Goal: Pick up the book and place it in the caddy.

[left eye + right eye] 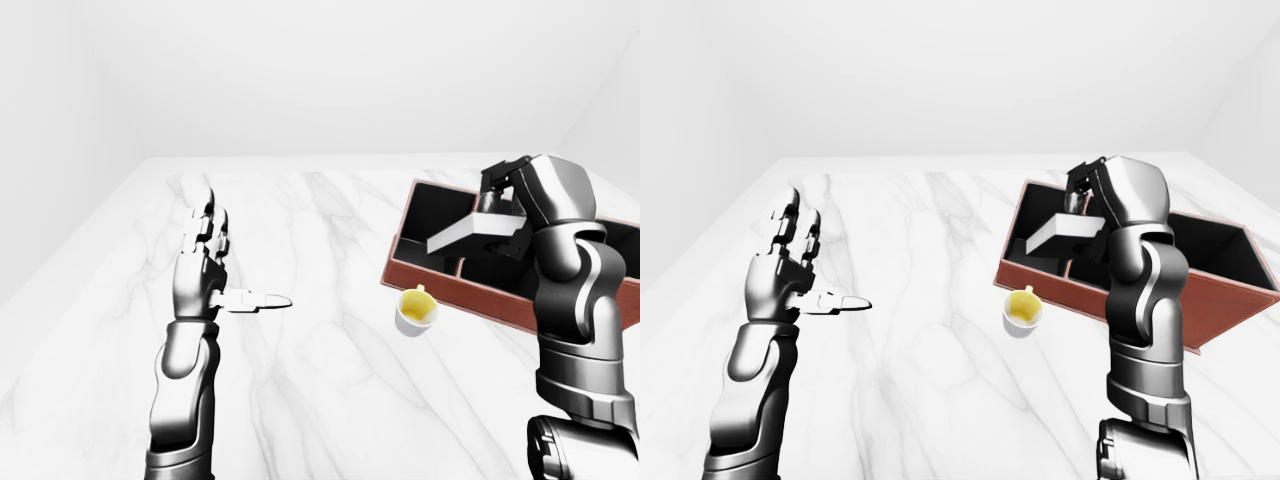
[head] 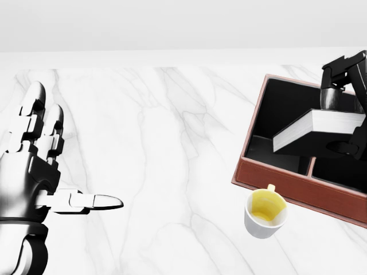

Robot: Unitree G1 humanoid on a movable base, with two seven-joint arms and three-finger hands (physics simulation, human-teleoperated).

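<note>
The book, dark-covered with white page edges, is tilted over the left compartments of the caddy, a brown box with a black inside and dividers at the right of the head view. My right hand is shut on the book's right end, with fingers above and below it. The book does not touch the caddy's floor. My left hand is open and empty above the marble table at the left, fingers up and thumb pointing right.
A white mug with a yellow inside stands on the marble table just below the caddy's near wall. White walls rise behind the table's far edge.
</note>
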